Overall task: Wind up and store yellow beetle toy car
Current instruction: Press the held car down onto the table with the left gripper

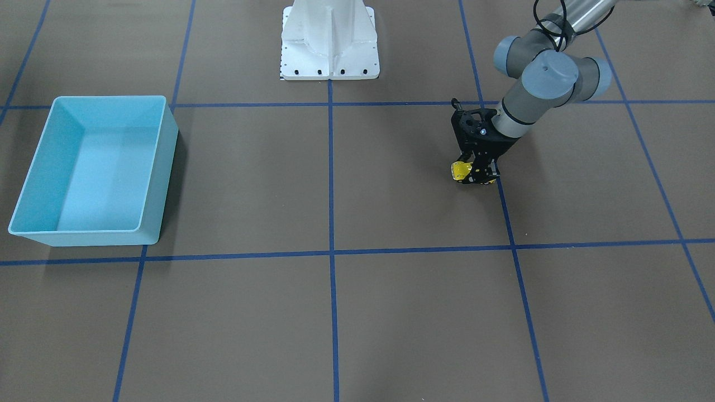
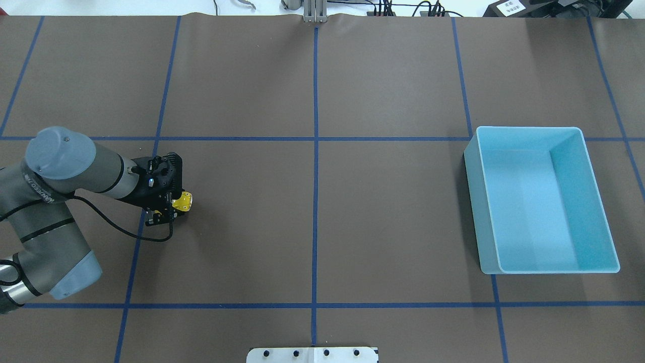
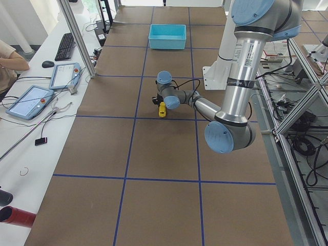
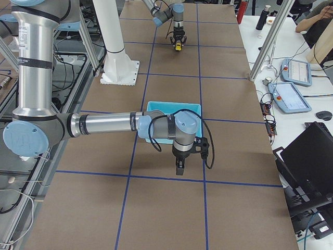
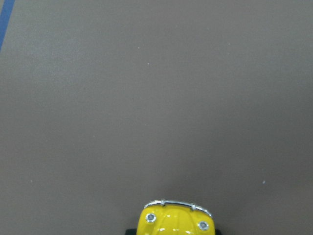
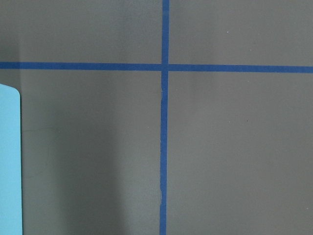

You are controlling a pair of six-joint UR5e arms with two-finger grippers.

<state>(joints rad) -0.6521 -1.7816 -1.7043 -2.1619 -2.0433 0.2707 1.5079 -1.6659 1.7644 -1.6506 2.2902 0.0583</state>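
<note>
Looking from the left of the overhead view, you see the left gripper [image 2: 164, 212] low over the desk [image 2: 322, 227]. It is pinching the yellow beetle toy car [image 2: 182, 201] by its back half, so the nose sticks out to the side. I cannot tell if the wheels touch the desk. Move your eyes right and you pass brown desk with blue tape lines [image 2: 316, 176]. Far off on the right side sits the blue bin [image 2: 476, 212], and the car is not in it.

So I think the job is near its start. The car is grabbed, but I cannot say if it is wound up, and it is not yet stored. It has to go all the way across to the bin.

The left wrist view shows you the car's shiny front with two little lights, which the overhead view is too far off to show. Only the exterior right view shows the right gripper [image 4: 179, 167], hanging over the desk near the bin. From there I cannot tell if it is spread or pressed together. The right wrist view shows only tape lines and a bit of the bin's edge.
</note>
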